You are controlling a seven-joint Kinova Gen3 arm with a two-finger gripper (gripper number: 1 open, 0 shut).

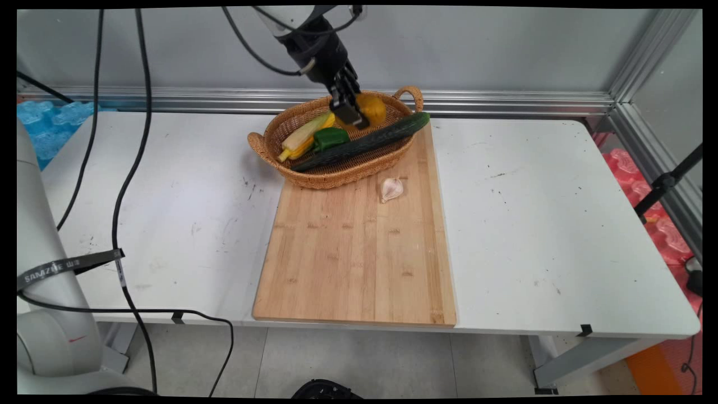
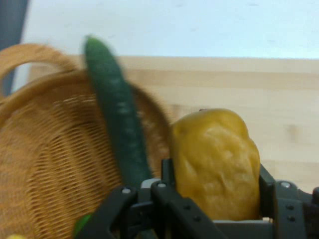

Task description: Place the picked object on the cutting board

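My black gripper (image 1: 359,115) hangs over the far side of a wicker basket (image 1: 314,174) and is shut on a yellow-orange lumpy fruit (image 1: 373,108). In the hand view that yellow fruit (image 2: 217,162) sits squeezed between my two fingers (image 2: 167,174), just above the basket wall (image 2: 45,164). A long dark green cucumber (image 1: 364,141) lies slantwise across the basket, its tip sticking out over the right rim; the cucumber (image 2: 117,112) passes just in front of the fruit. A corn cob (image 1: 305,134) and a green pepper (image 1: 330,137) lie in the basket's left half.
The basket stands on the far end of a bamboo cutting board (image 1: 359,258). A garlic bulb (image 1: 391,188) lies on the board just in front of the basket. Black cables (image 1: 120,185) hang over the table's left part.
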